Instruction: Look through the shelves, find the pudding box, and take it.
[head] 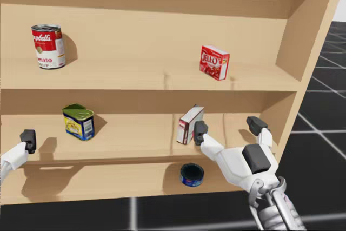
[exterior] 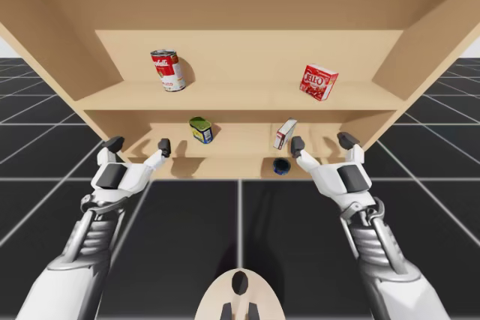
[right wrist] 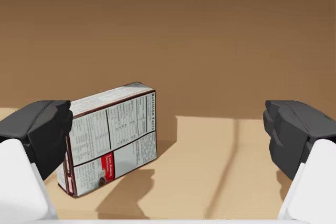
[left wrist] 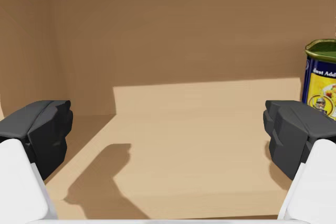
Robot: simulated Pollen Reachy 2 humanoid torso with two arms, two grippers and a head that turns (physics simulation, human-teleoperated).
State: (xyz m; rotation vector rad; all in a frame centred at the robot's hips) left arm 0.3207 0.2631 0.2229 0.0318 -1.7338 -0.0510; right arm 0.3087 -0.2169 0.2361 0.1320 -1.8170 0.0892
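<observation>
My right gripper (exterior: 322, 142) hovers level at the front edge of the wooden shelf's (head: 135, 133) middle board, fingers spread wide. The white and brown box (right wrist: 110, 137) stands angled just ahead of its inner finger, untouched. My left gripper (exterior: 139, 145), also spread, faces bare board near the side wall. A blue and yellow can (left wrist: 321, 74) stands ahead, beyond its inner finger.
</observation>
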